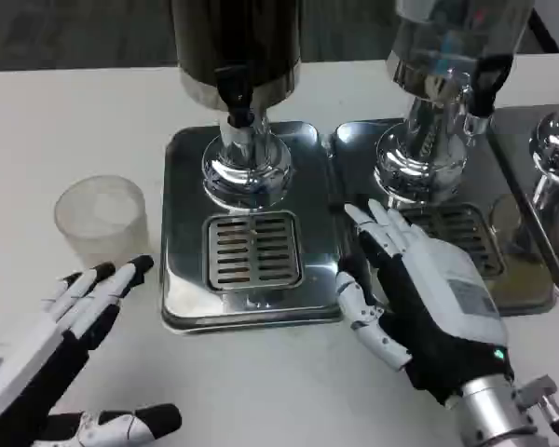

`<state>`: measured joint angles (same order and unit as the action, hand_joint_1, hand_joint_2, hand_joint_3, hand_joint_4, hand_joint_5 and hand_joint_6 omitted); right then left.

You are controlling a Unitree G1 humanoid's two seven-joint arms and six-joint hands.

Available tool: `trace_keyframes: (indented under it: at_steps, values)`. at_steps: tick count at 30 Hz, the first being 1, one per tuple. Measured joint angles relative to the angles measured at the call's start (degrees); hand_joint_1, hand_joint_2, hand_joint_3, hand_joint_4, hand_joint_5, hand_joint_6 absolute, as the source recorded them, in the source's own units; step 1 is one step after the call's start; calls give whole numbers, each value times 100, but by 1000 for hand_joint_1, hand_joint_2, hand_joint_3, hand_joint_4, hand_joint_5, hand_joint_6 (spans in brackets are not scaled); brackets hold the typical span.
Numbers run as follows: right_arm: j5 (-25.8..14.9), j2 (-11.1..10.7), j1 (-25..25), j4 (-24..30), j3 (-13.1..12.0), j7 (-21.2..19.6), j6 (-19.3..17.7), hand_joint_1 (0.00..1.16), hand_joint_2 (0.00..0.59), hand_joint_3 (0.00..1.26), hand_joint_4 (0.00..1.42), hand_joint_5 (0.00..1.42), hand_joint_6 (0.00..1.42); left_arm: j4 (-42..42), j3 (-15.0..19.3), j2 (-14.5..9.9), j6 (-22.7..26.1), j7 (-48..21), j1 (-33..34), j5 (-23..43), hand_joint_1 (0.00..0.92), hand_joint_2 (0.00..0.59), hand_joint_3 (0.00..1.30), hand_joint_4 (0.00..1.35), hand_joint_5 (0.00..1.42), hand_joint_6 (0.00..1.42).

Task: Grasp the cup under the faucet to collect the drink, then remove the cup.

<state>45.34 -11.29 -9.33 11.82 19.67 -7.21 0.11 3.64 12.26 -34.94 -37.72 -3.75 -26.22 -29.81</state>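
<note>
In the head view, the cup (101,219) stands on the white desk (37,112), well to the left of the left dispenser's drip tray (247,228). It is translucent and upright, apart from both hands. The grille (252,250) in that tray, just in front of the dispenser's faucet (238,98), carries nothing.

The left hand (70,321) hovers above the desk, below the cup and left of the tray, its fingers spread and pointing up toward the cup; it holds nothing and does not touch the cup. The right hand (415,289) hovers at the tray's right edge, over the seam with the neighbouring tray (466,233), fingers spread and empty.

By my reading the task is barely begun: the cup is not yet grasped, not under the faucet, and no drink looks collected, though its frosted wall hides the contents. Left to do: take the cup, set it on the grille under the spout, fill it, then lift it away.
</note>
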Motion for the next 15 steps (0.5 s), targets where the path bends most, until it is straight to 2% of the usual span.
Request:
trace_keyframes:
  at_steps: [15]
  values:
    - [-80,43,-31,0,-67,-60,-1,0,552,141,42,49,45,46,-13,1,96,0,28,-15,0,54,0,0,0,0]
